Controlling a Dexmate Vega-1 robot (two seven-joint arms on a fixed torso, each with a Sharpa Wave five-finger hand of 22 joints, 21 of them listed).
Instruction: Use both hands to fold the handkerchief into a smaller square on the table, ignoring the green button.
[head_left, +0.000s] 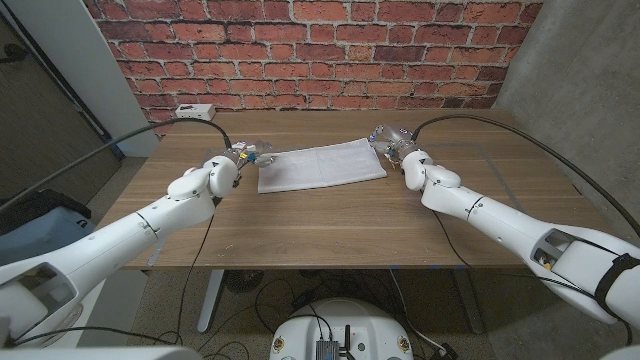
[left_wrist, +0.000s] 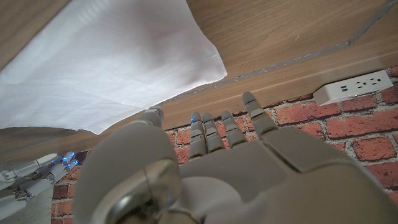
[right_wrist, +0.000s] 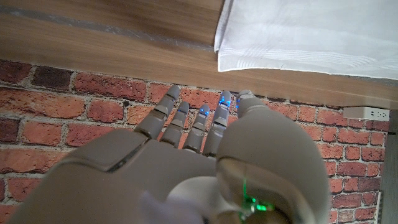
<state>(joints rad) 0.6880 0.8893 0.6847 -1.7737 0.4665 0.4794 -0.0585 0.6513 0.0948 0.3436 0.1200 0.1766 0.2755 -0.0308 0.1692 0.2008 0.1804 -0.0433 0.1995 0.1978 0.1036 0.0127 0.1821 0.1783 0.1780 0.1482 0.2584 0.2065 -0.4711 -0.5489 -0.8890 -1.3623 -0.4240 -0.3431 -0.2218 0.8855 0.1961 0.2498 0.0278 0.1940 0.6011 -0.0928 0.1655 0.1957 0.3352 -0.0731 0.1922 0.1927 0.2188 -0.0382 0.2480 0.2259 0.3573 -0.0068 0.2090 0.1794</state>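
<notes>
Handkerchief (head_left: 322, 165) between both open hands.

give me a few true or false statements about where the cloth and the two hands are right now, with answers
1. The handkerchief lies on the table between the two hands. True.
2. The left hand is lifting a corner of the handkerchief. False: in the left wrist view its fingers are spread and hold nothing, with the cloth lying on the table.
3. The right hand is beside the handkerchief's right edge. True.
4. The handkerchief is crumpled into a ball. False: it lies flat as a wide rectangle.
5. A white power strip sits at the table's far left corner. True.
6. The right hand grips the cloth. False: its fingers are apart, and the cloth lies clear of them.
</notes>
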